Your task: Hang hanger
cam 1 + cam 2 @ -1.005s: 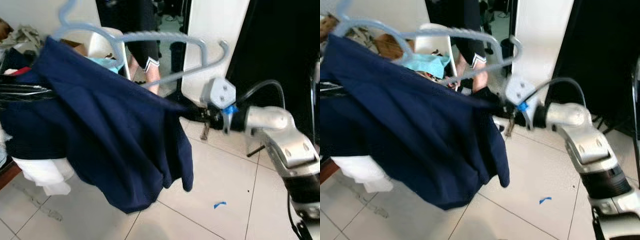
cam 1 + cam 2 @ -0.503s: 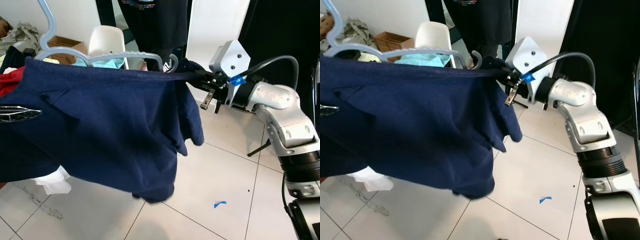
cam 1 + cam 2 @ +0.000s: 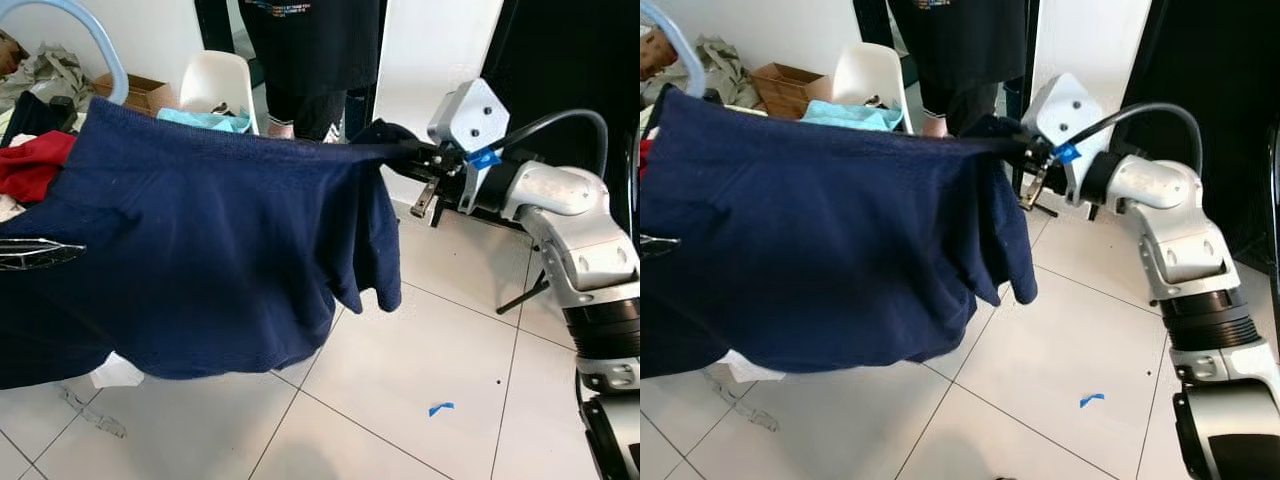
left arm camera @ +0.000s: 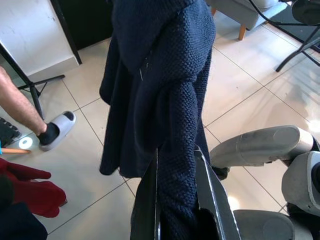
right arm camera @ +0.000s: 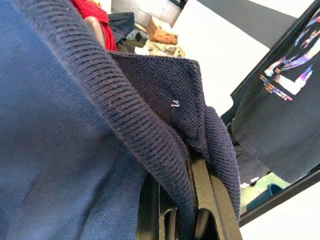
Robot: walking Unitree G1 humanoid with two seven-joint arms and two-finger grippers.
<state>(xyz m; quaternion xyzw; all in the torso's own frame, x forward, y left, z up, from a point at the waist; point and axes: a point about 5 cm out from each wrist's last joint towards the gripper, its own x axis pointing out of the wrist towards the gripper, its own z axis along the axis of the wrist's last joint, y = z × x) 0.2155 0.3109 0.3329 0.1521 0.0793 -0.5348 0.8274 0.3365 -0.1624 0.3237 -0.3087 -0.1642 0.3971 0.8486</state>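
**A:** Checking the change: the dark navy knitted garment (image 3: pixel 200 260) now hangs stretched nearly level between the two arms, where a second ago it sagged in a slant. The pale blue plastic hanger (image 3: pixel 95 40) has slipped mostly under the cloth; one curved part shows at the upper left.

**B:** Gripper states?

**A:** The right gripper (image 3: pixel 415 160) is clamped on the garment's right edge, fabric pinched between its black fingers (image 5: pixel 202 187). The left gripper (image 4: pixel 175 200) is likewise closed on a fold of the same knit.

**B:** Meaning for the task?

**A:** Judged only: the garment is spread and lifted, but the hanger sits on no rail yet. A person's legs (image 3: pixel 300 110) stand just behind.
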